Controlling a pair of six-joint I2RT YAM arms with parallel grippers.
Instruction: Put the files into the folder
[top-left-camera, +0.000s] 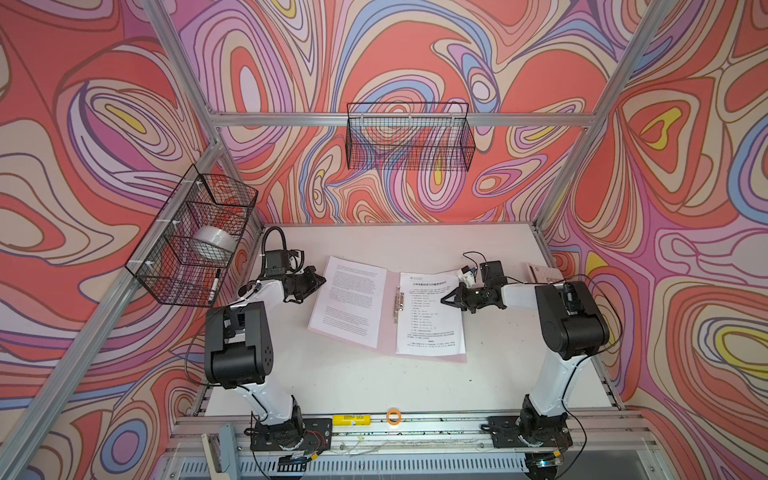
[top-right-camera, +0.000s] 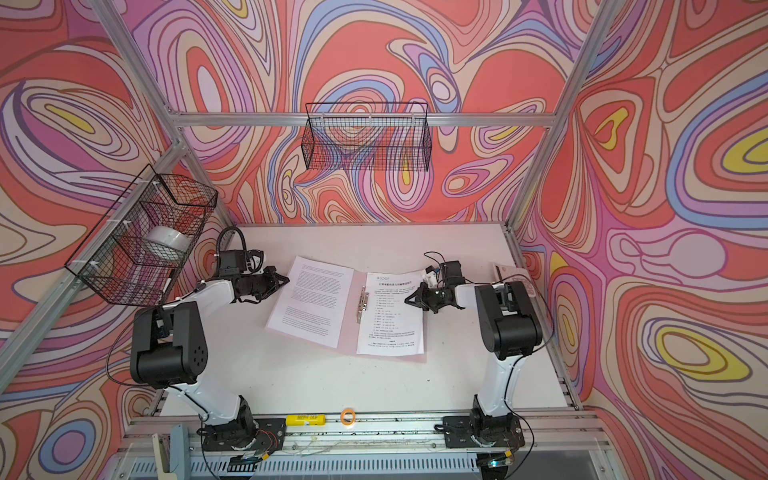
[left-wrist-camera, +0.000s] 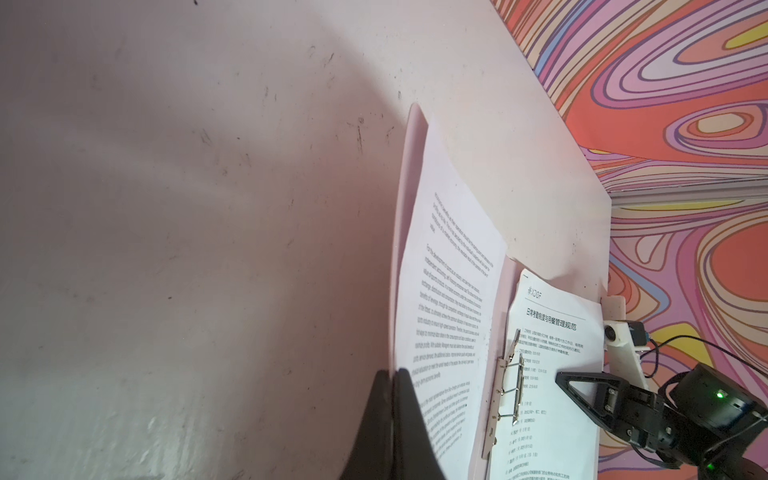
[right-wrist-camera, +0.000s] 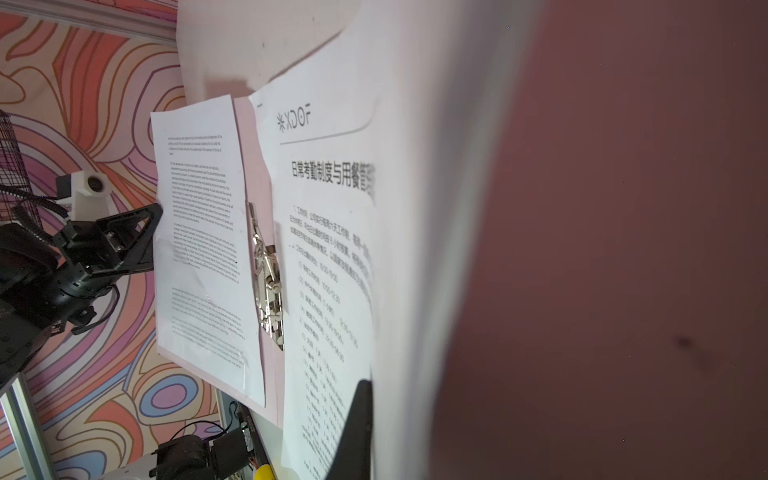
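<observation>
As the files (top-left-camera: 430, 328) lie in the open folder (top-left-camera: 386, 332), both my jaws are clenched. Closing the cover, sheets unshifted, seems next.

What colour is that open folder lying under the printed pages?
Pale pink: the thin flat plastic folder shows it best in the right wrist view.

Bright, soft light fills the place. Right beside the finger (right-wrist-camera: 360, 424), the sheet (right-wrist-camera: 390, 266) looks very blurry in the right wrist view.
</observation>
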